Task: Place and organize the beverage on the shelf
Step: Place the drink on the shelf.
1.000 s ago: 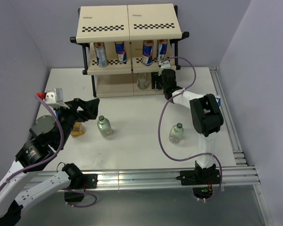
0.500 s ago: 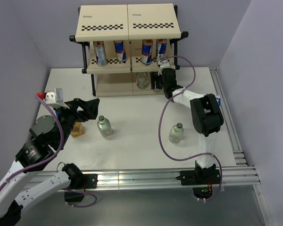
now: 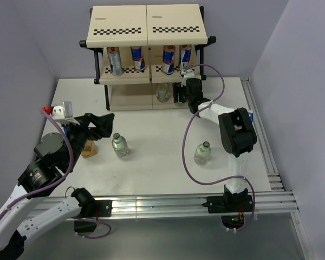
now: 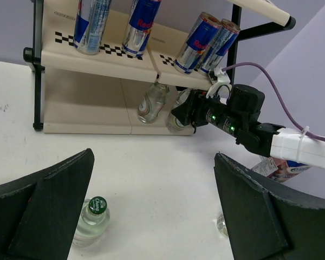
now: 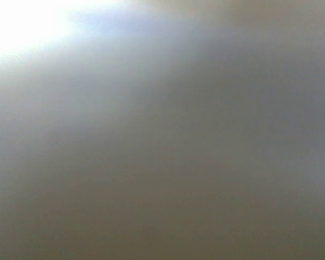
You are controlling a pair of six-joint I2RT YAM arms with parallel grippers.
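While the right gripper [image 4: 185, 111] seems to be seating a clear bottle [image 4: 173, 123] on the bottom tier of the shelf [image 3: 146, 24], whether its jaws clamp it I cannot tell, the left gripper [image 4: 153, 162] hangs with jaws spread wide; next, likely release and retreat straight.

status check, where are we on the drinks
left gripper open, above table. right gripper at bottle on shelf bottom tier, grip unclear; another bottle close beside. four cans on middle tier, two bottles on table.
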